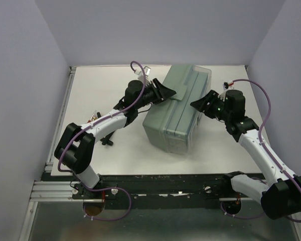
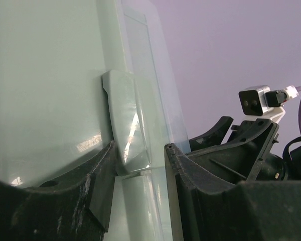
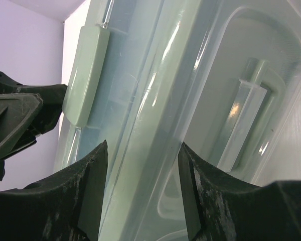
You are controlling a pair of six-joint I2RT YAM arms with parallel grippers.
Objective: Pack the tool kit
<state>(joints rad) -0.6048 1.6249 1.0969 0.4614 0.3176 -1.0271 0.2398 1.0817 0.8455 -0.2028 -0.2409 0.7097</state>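
Note:
The grey-green plastic tool case (image 1: 175,108) lies shut on the white table, at a slant. My left gripper (image 1: 166,94) is at its far left side. In the left wrist view this gripper (image 2: 140,160) is open, with its jaws either side of a pale latch (image 2: 128,120) on the case (image 2: 45,90). My right gripper (image 1: 198,105) is at the case's right side. In the right wrist view it (image 3: 143,150) is open and straddles the case's rim (image 3: 155,100). A latch (image 3: 85,75) shows there too, with the left gripper (image 3: 20,115) behind it.
A small black tool (image 1: 108,139) lies on the table (image 1: 120,155) left of the case, by the left arm. Another small item (image 1: 95,116) sits partly under that arm. White walls close in the back and both sides.

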